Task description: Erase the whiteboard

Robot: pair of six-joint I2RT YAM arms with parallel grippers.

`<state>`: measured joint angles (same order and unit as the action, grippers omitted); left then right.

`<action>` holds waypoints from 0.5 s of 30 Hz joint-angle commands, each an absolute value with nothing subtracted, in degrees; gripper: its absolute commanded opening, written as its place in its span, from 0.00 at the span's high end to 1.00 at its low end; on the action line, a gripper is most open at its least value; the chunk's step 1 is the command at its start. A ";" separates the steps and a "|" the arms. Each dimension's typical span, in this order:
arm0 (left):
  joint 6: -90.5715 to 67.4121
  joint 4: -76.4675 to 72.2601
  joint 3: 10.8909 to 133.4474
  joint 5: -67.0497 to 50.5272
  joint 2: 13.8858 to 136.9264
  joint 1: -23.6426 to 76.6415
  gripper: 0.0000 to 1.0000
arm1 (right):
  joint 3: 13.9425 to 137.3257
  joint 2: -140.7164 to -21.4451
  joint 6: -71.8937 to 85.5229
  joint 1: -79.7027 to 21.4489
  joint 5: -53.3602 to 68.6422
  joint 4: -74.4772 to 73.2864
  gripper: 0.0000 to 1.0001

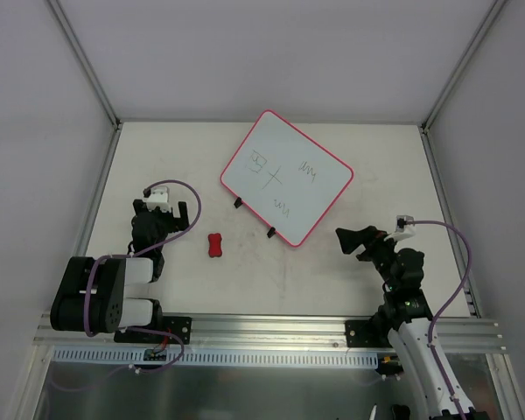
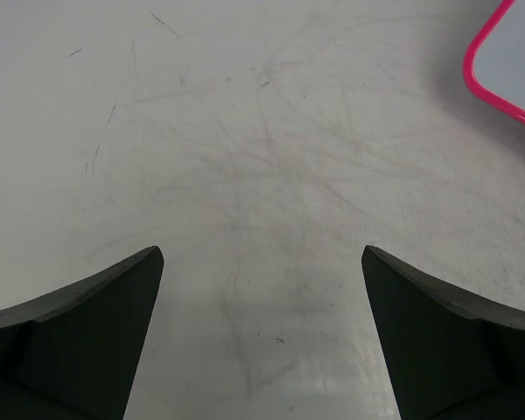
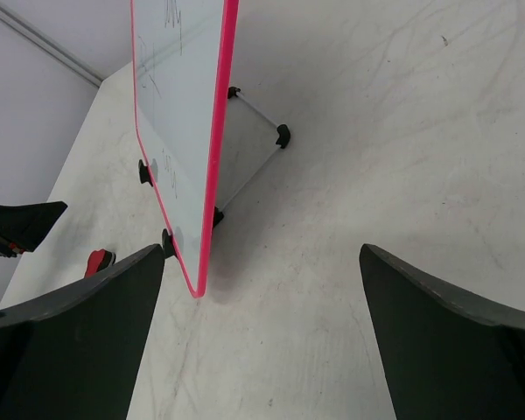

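While both arms waited near the front of the table (image 1: 332, 271), the whiteboard (image 1: 286, 178) stood toward the middle back of it, turned at an angle to the table edges. Its pink-red frame enclosed a white face that carried thin dark scribbles: a small box, a cross and two squiggles. From the right wrist, the board (image 3: 179, 114) was seen propped up on a thin wire stand (image 3: 255, 131) with black feet. A small red eraser (image 1: 215, 245) lay on the table in front of the board's near-left edge, apart from it and between the two arms.

The left gripper (image 1: 164, 210) hung left of the eraser, its fingers spread wide over bare, scuffed tabletop and holding nothing. The right gripper (image 1: 357, 240) sat off the board's near-right side, fingers likewise spread and empty.
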<state>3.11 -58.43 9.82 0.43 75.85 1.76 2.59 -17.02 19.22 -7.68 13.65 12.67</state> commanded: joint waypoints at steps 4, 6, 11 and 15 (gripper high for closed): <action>2.20 -62.05 10.55 -0.62 75.59 1.23 0.01 | 3.69 -17.40 17.75 -7.30 16.61 14.68 0.01; 2.11 -62.40 10.20 -0.53 75.06 1.23 0.01 | 3.86 -17.32 18.10 -7.38 15.48 13.37 0.01; 1.41 -62.67 7.56 1.23 69.27 1.23 0.01 | 2.29 -16.52 18.10 -7.38 20.04 16.61 0.01; 0.18 -54.61 7.64 3.07 62.86 1.23 0.01 | 1.41 -17.40 21.17 -7.38 19.69 20.73 0.01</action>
